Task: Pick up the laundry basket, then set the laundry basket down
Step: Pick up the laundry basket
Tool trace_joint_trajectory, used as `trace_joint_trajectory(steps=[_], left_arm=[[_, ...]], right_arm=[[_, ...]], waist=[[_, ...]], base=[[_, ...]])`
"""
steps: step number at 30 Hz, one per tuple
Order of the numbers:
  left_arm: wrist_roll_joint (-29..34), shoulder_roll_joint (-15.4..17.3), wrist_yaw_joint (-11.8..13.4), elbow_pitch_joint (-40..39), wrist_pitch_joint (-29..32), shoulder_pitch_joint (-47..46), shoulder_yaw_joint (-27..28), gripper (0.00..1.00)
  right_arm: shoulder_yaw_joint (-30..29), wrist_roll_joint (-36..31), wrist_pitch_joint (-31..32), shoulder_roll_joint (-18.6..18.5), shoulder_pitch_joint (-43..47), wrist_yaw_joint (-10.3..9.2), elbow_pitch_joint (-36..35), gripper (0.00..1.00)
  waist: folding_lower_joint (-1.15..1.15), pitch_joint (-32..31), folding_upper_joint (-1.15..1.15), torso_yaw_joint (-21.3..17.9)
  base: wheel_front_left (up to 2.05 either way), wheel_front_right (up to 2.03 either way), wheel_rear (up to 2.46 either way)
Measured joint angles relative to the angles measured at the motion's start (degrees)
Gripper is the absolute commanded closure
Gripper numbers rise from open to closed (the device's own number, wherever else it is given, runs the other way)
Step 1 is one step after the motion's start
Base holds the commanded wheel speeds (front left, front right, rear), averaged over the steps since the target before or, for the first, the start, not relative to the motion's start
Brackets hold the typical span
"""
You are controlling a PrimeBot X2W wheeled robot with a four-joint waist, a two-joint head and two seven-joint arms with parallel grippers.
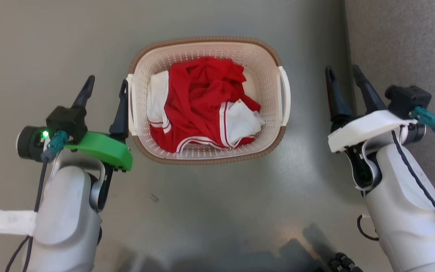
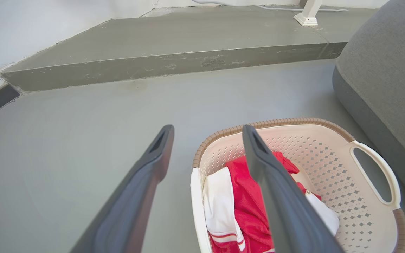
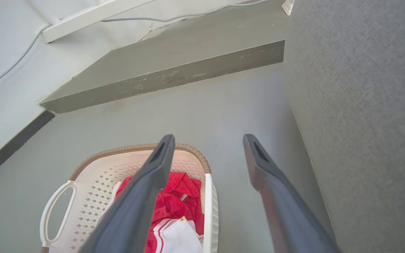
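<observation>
Head view puts the laundry basket [image 1: 206,39] in the upper centre of the frame, sitting on the grey floor [image 1: 217,196] with a crumpled red and white garment [image 1: 202,98] inside. My left gripper [image 1: 107,80] is at centre left, jaws spread, its inner finger just beside the basket's left handle [image 1: 130,104]; I can't tell whether they touch. My right gripper [image 1: 342,68] is at centre right, jaws apart and holding nothing, well apart from the right handle [image 1: 286,94], near grey upholstery [image 1: 402,37].

The cream perforated laundry basket [image 1: 187,56], brown-rimmed, sits upright on the grey floor, holding red-and-white clothes.
</observation>
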Motion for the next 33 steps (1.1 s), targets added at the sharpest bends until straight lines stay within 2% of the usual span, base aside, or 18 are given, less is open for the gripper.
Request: trace_joint_trajectory(steps=[19,33], left_arm=[[-2.0,0.0,-0.6,10.6,0.0,-9.2,-0.3,0.0],[-4.6,-0.2,-0.7,18.4,0.9,-15.7,-2.1,0.0]], right_arm=[[2.5,1.8,0.0,0.1,-9.6,0.51,9.7,0.0],[7.0,5.2,0.0,0.1,-15.8,0.51,16.5,0.0]], waist=[[0.0,8.2,0.0,-0.2],[0.0,13.1,0.0,0.0]], base=[[0.0,0.0,0.0],[0.0,0.0,0.0]])
